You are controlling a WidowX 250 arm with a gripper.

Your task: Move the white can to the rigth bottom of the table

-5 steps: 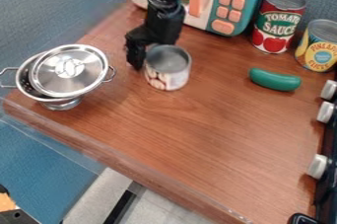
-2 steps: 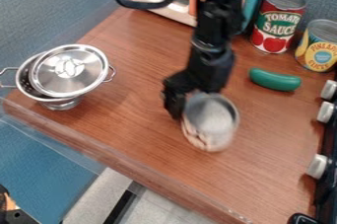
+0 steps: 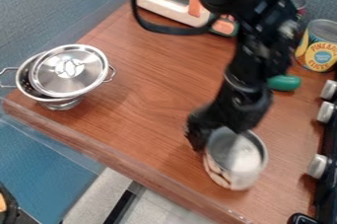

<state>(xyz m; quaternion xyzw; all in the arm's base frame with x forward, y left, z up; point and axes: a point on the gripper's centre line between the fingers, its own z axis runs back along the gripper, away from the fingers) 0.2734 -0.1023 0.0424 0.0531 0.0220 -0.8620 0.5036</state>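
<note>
The black gripper (image 3: 214,136) hangs over the lower right part of the wooden table (image 3: 148,99), shut on the white can (image 3: 235,161). One finger shows at the can's left side, and the far side of the grip is hidden behind the can and the arm. The can is tilted a little, its grey round end facing up. Whether its bottom touches the table, I cannot tell.
A metal colander with a lid (image 3: 69,70) stands at the left edge. Behind are a toy microwave (image 3: 168,6) and a pineapple can (image 3: 319,48). The arm partly covers a green toy vegetable (image 3: 284,83). Stove knobs (image 3: 319,166) line the right side.
The gripper and the white can have moved together from the upper middle of the table toward the lower right. The arm now covers most of the tomato sauce can.
</note>
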